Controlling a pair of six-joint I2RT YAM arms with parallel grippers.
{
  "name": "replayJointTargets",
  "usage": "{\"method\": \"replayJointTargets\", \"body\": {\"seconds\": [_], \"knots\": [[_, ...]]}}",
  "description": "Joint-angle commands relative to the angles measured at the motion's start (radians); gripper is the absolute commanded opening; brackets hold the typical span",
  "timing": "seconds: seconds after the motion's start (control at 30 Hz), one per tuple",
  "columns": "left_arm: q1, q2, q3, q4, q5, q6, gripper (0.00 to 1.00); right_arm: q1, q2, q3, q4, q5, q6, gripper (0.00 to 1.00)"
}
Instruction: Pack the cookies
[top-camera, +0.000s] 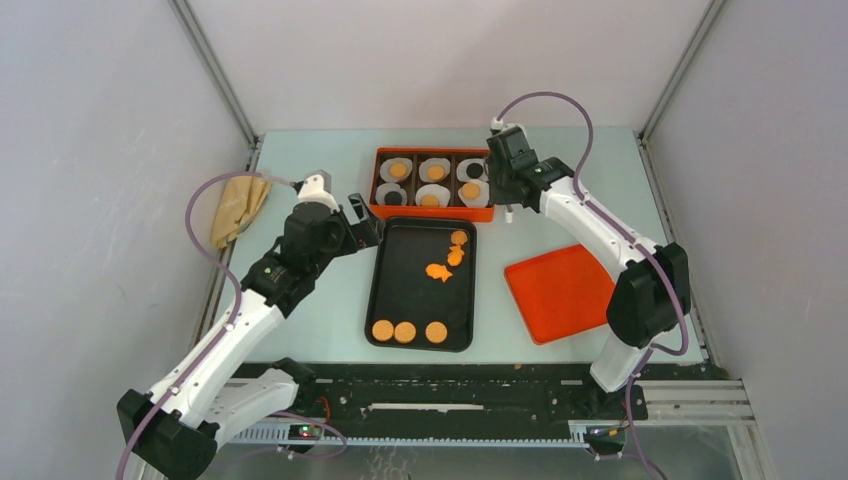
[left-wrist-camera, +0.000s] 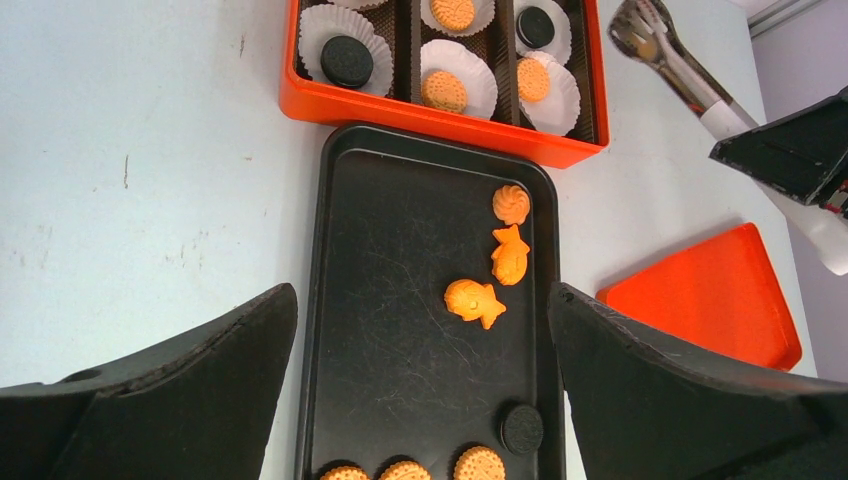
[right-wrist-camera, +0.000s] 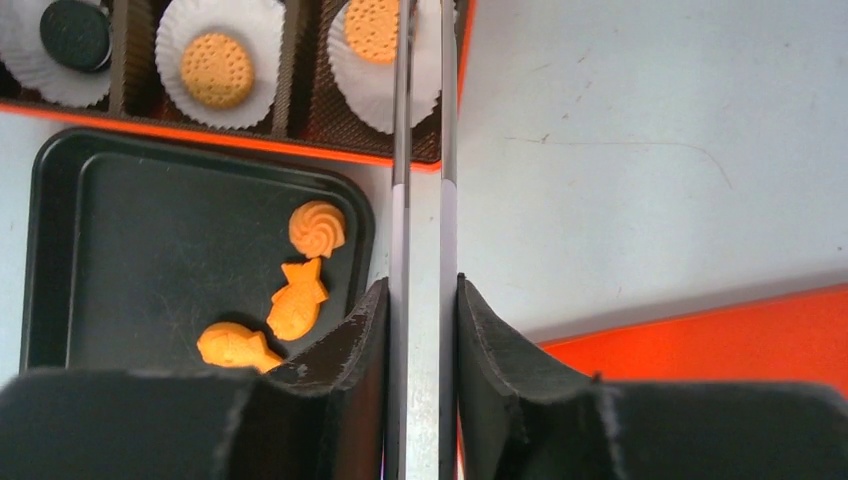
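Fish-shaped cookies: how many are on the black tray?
2. One orange fish-shaped cookie lies by the black rectangular tray's right edge, next to the orange swirl cookie; the other sits beside it, nearer the middle.

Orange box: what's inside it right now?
Six white paper cups, one cookie in each: four orange, two dark. Anything under the cups is covered; in the right wrist view the tongs hide part of one cup.
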Motion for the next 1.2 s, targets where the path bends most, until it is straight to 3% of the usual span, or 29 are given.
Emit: {"method": "replayJointTargets", "body": {"seconds": [0.0,0.23,0.53,0.77,0.8,0.93,1.07,1.17], "knots": [[0.001,-0.002,0.038,0.029,0.002,0.021,1.0,-0.057,-0.015,0.033,0.055,0.087,0.036,0.27],[0.001,0.029,0.045,0.032,0.012,0.02,0.99,-0.226,0.094,0.046,0.033,0.059,0.082,0.14],[0.001,0.038,0.052,0.032,0.003,0.013,0.93,-0.349,0.411,0.258,0.003,0.045,0.061,0.13],[0.001,0.044,0.046,0.029,0.0,0.007,0.94,-0.362,0.664,0.522,-0.198,-0.006,0.076,0.18],[0.001,0.046,0.046,0.029,0.002,0.007,0.94,-0.363,0.68,0.53,-0.214,-0.007,0.08,0.19],[0.001,0.048,0.045,0.029,0.01,0.005,0.95,-0.376,0.697,0.531,-0.221,-0.046,0.08,0.48],[0.001,0.054,0.04,0.03,0.021,0.001,0.96,-0.39,0.637,0.489,-0.207,-0.118,0.095,0.65],[0.001,0.064,0.042,0.032,0.032,-0.001,0.97,-0.387,0.563,0.416,-0.15,-0.138,0.093,0.7]]}}
